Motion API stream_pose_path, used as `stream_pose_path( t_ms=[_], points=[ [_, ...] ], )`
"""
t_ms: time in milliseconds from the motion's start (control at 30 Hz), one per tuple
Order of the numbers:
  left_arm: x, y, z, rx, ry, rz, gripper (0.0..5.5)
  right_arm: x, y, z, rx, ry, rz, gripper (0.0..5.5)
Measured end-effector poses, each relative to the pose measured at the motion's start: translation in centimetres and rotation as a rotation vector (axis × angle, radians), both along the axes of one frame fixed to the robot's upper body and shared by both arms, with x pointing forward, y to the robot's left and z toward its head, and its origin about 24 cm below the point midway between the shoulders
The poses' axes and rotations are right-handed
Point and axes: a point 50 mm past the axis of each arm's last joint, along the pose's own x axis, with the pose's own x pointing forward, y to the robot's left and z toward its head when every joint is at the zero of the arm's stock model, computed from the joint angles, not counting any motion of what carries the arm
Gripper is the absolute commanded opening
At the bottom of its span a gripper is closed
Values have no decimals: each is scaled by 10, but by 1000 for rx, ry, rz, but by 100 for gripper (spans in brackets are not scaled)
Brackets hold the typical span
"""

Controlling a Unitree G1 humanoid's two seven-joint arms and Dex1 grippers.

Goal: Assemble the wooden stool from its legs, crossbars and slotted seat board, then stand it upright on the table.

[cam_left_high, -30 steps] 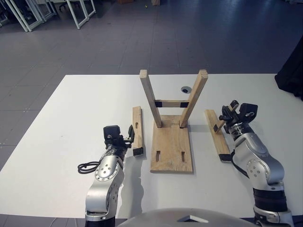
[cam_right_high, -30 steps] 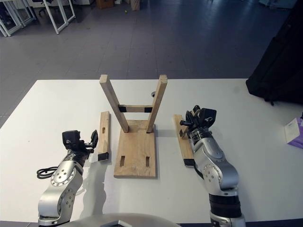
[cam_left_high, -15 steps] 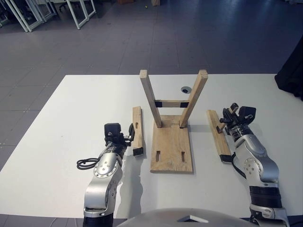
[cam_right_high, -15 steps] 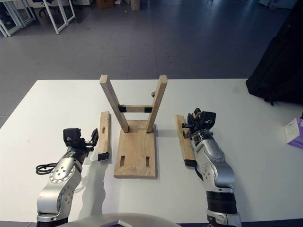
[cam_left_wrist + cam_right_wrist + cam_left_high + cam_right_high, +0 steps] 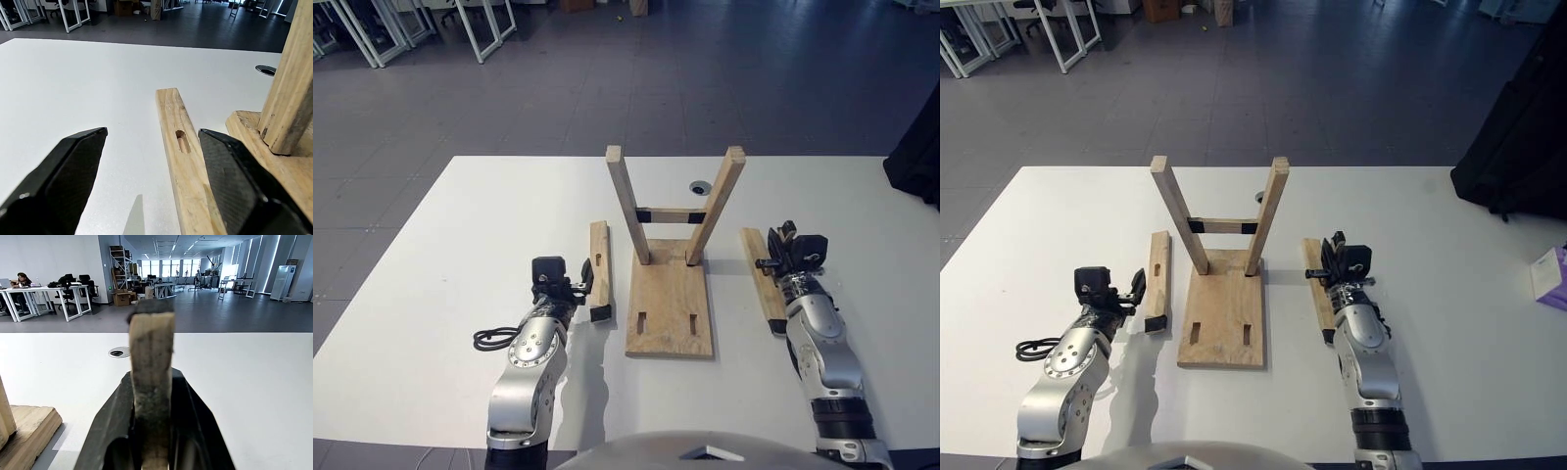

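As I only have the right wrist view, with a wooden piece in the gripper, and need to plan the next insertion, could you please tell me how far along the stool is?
Observer: Two legs stand in the seat board's far slots, joined by a crossbar.
Operator: Thank you. Are the near slots free?
Observer: Yes, both near slots are empty.
Operator: And where are the remaining legs?
Observer: One loose leg lies flat left of the board, the other right of it.
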Motion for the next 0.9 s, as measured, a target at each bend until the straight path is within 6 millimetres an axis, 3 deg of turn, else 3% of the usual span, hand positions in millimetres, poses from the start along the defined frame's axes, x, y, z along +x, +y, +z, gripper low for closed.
stream_pose_path(
  t_ms=[100,200,433,533,667,733,767,833,900],
  points=[
    [0,0,0,0,1,0,345,4,-11,7,-31,-3,-36,39],
    [0,0,0,0,2,1,345,6,-27,12,-87,8,-103,102],
    [3,-1,1,5,-5,-4,345,15,-21,38,-86,-43,-85,213],
    [3,-1,1,6,-5,-5,345,21,-22,69,-94,-111,-106,233],
    [3,-1,0,6,-4,-4,345,42,-19,130,-108,-227,-122,233],
    [3,-1,0,4,-3,-4,345,59,-15,143,-98,-180,-107,233],
    [3,-1,0,4,-3,-3,345,62,-16,139,-98,-148,-106,233],
    [4,-1,0,5,-3,-3,345,67,-28,90,-102,131,-140,233],
    [5,-1,0,5,-6,-2,345,64,-32,85,-103,141,-165,233]
  ],
)
